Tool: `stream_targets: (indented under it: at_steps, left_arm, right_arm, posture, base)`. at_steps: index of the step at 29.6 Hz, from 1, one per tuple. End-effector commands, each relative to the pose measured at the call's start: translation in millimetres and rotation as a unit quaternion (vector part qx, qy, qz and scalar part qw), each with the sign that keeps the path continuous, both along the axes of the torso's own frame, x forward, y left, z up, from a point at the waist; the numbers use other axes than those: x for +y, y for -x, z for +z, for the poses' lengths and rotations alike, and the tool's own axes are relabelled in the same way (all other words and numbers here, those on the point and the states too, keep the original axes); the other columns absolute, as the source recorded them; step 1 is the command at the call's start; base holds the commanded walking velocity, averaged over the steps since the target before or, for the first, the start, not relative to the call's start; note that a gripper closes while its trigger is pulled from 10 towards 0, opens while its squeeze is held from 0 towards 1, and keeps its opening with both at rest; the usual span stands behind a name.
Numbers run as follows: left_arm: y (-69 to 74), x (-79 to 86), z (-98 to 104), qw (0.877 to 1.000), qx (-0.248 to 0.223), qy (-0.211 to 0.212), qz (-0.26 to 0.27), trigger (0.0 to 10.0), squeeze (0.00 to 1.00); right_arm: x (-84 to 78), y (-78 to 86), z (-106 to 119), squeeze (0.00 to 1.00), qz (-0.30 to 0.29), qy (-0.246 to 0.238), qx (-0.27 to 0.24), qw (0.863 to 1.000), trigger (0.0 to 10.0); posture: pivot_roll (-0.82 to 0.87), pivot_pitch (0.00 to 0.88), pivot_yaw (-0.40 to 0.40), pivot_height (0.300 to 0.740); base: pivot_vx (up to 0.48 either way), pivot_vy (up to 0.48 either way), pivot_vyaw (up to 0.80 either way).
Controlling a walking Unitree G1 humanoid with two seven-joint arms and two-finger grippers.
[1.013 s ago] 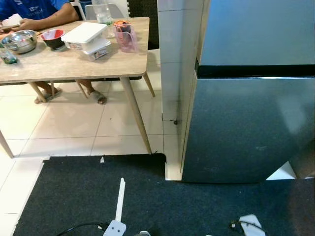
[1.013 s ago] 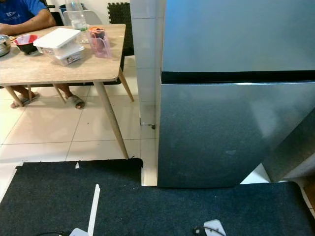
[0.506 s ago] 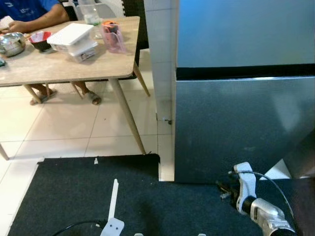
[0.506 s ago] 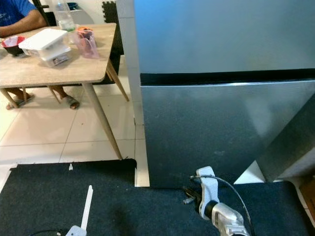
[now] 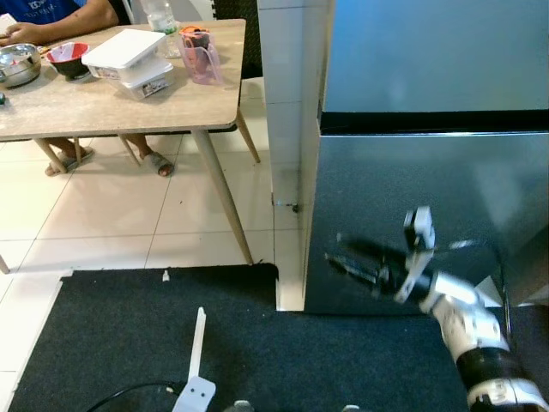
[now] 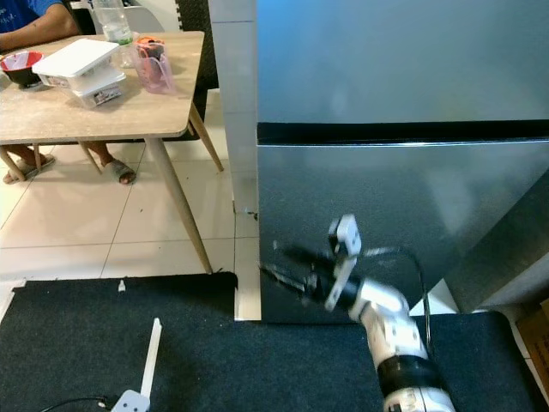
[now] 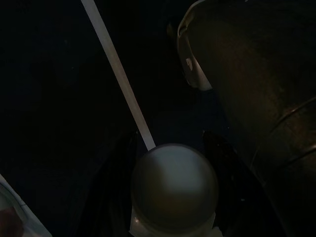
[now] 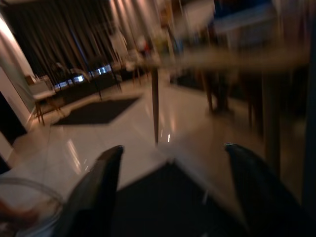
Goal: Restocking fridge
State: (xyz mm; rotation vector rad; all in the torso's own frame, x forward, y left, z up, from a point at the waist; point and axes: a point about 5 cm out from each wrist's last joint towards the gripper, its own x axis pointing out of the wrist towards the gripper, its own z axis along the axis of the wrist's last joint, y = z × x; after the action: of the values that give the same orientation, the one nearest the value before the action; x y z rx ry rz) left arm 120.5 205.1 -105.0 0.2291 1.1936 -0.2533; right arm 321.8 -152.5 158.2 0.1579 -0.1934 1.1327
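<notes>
**Right claw raised before the closed fridge**

The fridge (image 5: 429, 129) stood shut, a tall steel-grey cabinet with a dark seam dividing the upper door from the lower one. Its brushed lower door carried soft reflections. A white tiled pillar (image 5: 292, 129) stood against the fridge's side, on the side toward the bench.

The right claw (image 5: 343, 257) was up in front of the fridge's lower door, its two long black fingers (image 6: 292, 266) pointing across the door toward the pillar. The fingers stood apart — clearly open in the right wrist view — with nothing between them. Motion blur hid whether the tips touched the door. Behind the claw, the silver arm (image 5: 467, 330) rose from the foot of the fridge, a thin cable looped over its wrist.

The left claw (image 7: 173, 143) hung low over the dark mat (image 5: 129, 335) spread before the fridge. The left wrist view was very dark; the fingers appeared spread, with a pale rounded part between them and a white strip (image 5: 199, 343) lying on the mat beyond.

Away from the fridge, past the pillar, stood the wooden bench (image 5: 111, 99) carrying a white lidded box (image 5: 129, 56), a pink jug (image 5: 202, 60), a red bowl (image 5: 67, 58) and a metal bowl (image 5: 19, 64). A person in a blue shirt (image 5: 47, 10) sat at its far side — sandalled feet showing beneath.
</notes>
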Motion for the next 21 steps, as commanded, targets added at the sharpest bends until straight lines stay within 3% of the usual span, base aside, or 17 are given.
stream_targets:
  at_steps: [1,5,7,8,9,11,12,13,16,21]
  left_arm:
    - [7.5,-4.7,-2.8,1.000,0.012,0.008,-0.009,10.0,0.00]
    - [8.1,-4.8,-3.0,1.000,0.013,0.008,-0.009,10.0,0.00]
    - [8.7,-5.4,-3.2,1.000,0.014,0.008,-0.010,10.0,0.00]
    - [8.7,-5.4,-3.2,1.000,0.014,0.008,-0.010,10.0,0.00]
    - [8.9,-6.0,-3.4,1.000,0.014,0.009,-0.011,10.0,0.00]
    - [9.1,-7.0,-3.6,1.000,0.014,0.009,-0.012,10.0,0.00]
    - [9.1,-7.2,-3.6,1.000,0.014,0.010,-0.012,10.0,0.00]
    - [9.1,-7.3,-3.6,1.000,0.014,0.010,-0.012,10.0,0.00]
    - [9.4,-7.2,-3.7,1.000,0.015,0.010,-0.013,10.0,0.00]
    - [9.7,-6.1,-3.7,1.000,0.016,0.008,-0.013,10.0,0.00]
  right_arm:
    - [5.1,-2.3,16.9,1.00,0.011,0.001,-0.034,0.999,10.0]
    - [9.7,-8.9,31.3,1.00,-0.004,0.030,-0.061,0.998,10.0]
    - [12.2,-28.5,35.8,1.00,-0.095,0.118,-0.088,0.985,10.0]
    - [12.2,-28.5,35.8,1.00,-0.095,0.118,-0.088,0.985,10.0]
    - [12.6,-35.9,40.4,1.00,-0.133,0.147,-0.109,0.974,10.0]
    - [11.2,-46.2,52.8,1.00,-0.185,0.148,-0.122,0.964,10.0]
    - [10.4,-49.4,56.5,0.58,-0.204,0.175,-0.135,0.954,10.0]
    - [10.4,-51.2,59.0,0.00,-0.213,0.204,-0.151,0.944,10.0]
    - [12.2,-52.5,67.5,0.00,-0.220,0.212,-0.172,0.937,10.0]
    - [19.3,-50.5,82.7,0.00,-0.200,0.185,-0.197,0.942,10.0]
  posture:
    - [-0.03,0.092,0.018,0.740]
    - [-0.03,0.092,0.015,0.740]
    - [-0.03,0.091,0.014,0.740]
    - [-0.03,0.091,0.014,0.740]
    - [-0.03,0.091,0.014,0.740]
    - [-0.03,0.090,0.013,0.740]
    - [-0.03,0.090,0.013,0.740]
    - [-0.03,0.090,0.013,0.740]
    - [-0.03,0.090,0.016,0.740]
    - [-0.03,0.091,0.014,0.740]
  base:
    - [0.000,0.000,0.00]
    - [0.000,0.000,0.00]
    - [0.000,0.000,0.00]
    - [0.000,0.000,0.00]
    - [0.000,0.000,0.00]
    - [0.000,0.000,0.00]
    - [0.000,0.000,0.00]
    - [0.000,0.000,0.00]
    - [0.000,0.000,0.00]
    - [0.000,0.000,0.00]
